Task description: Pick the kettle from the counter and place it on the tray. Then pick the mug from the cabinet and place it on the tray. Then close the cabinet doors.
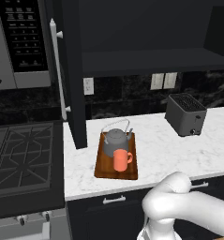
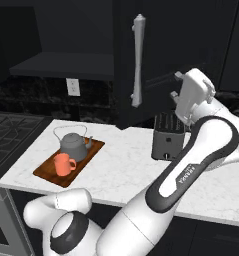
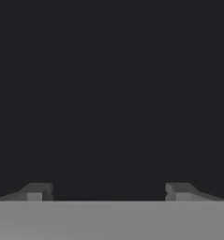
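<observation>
Grey kettle [image 1: 116,138] and orange mug [image 1: 121,159] sit on tray [image 1: 102,164]; gripper [image 3: 108,192] jaws spread wide, empty.

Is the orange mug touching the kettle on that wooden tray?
Cannot tell. In both base views the mug overlaps the kettle on the tray, with no gap visible, but neither shows actual contact plainly.

Microwave [image 1: 19,42]: cut off by top and left edges of left base view. Stove [image 1: 22,154]: cropped at left. Toaster [image 2: 167,136]: right side hidden behind arm. Tray [image 1: 104,166]: centre covered by kettle [image 1: 117,138] and mug [image 1: 121,160]. Keypad lettering: too small to read.
</observation>
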You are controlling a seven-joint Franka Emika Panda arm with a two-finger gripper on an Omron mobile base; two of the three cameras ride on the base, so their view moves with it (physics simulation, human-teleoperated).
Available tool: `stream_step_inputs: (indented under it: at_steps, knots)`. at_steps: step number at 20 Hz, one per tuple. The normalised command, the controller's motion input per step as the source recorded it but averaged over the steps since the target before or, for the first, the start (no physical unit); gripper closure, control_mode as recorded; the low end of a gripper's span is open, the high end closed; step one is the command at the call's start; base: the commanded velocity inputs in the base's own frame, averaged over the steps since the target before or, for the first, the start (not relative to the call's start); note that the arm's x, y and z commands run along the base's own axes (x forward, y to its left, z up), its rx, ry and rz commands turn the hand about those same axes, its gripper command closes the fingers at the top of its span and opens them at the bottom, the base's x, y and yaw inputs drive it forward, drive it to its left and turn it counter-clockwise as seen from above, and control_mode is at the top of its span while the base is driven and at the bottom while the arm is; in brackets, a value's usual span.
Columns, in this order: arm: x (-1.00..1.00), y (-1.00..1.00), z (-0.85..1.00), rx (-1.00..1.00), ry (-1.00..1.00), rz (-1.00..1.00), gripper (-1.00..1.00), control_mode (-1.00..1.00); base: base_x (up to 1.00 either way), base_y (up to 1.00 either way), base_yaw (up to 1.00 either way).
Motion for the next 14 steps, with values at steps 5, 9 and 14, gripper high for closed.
stream_step_inputs:
  at_steps: [5, 9, 14]
  knots:
    - [0.43, 0.86, -0.23, -0.12, 0.1, -0.06, -1.0, -1.0, 0.0, 0.0, 0.0]
    - [0.4, 0.73, 0.0, -0.08, 0.16, -0.09, -1.0, -1.0, 0.0, 0.0, 0.0]
    - [0.31, 0.62, 0.05, -0.08, 0.18, -0.12, -1.0, -1.0, 0.0, 0.0, 0.0]
